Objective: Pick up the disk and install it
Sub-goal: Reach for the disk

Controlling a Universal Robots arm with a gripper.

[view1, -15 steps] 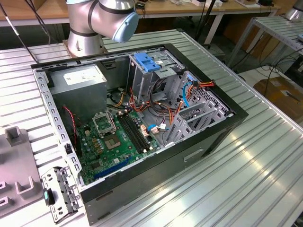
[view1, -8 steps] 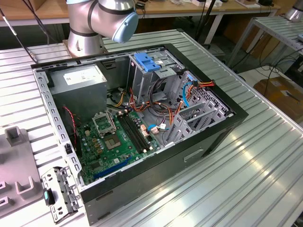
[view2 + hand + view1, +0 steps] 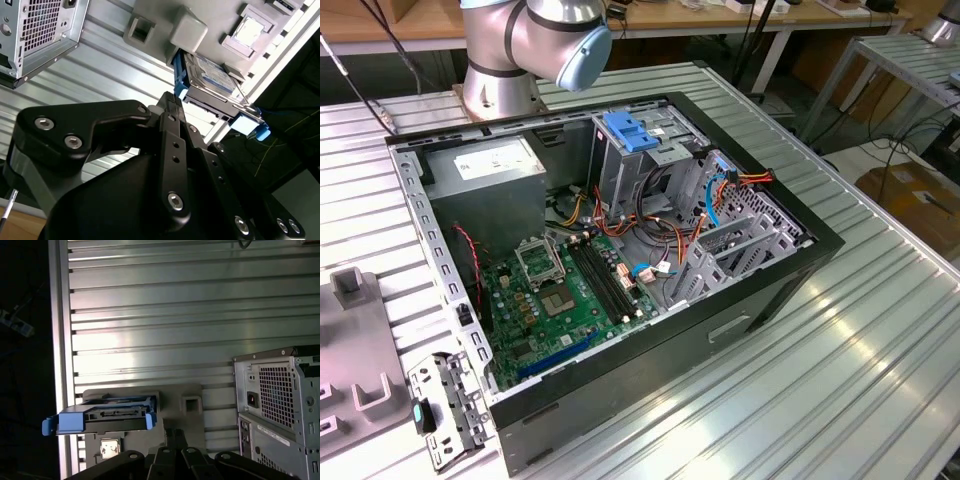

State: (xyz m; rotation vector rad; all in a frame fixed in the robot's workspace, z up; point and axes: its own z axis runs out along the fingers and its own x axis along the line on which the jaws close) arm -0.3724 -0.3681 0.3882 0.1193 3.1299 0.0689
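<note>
Second wrist view: gripper hovers short of the disk, not touching it. In the first wrist view the tips look pressed together, with nothing between them.

Disk location: on a grey fixture plate at the edge of the slotted table. It stands upright, label face to the side, just beside a raised grey block. In the first wrist view its connector end faces the camera. The computer case stands apart from it on the same table.

Handling, by judgement:
- Rigid metal body, dense for its size; no give under a pinch.
- Bare metal faces are likely slick.
- Shock-sensitive, so a drop or hard knock is the risk.
- The blue rails are plastic and may flex.
- Best hold looks to be across the two long edges near the middle, clear of the connector end.

Count:
- Disks: one.
- Grippers: one.
- Cases: one, lying open in the exterior view.
- Inside the case: one drive cage with one blue latch at the far side, and one grey box with a white sticker toward the exterior view's left.
- Green motherboards: one.
</note>
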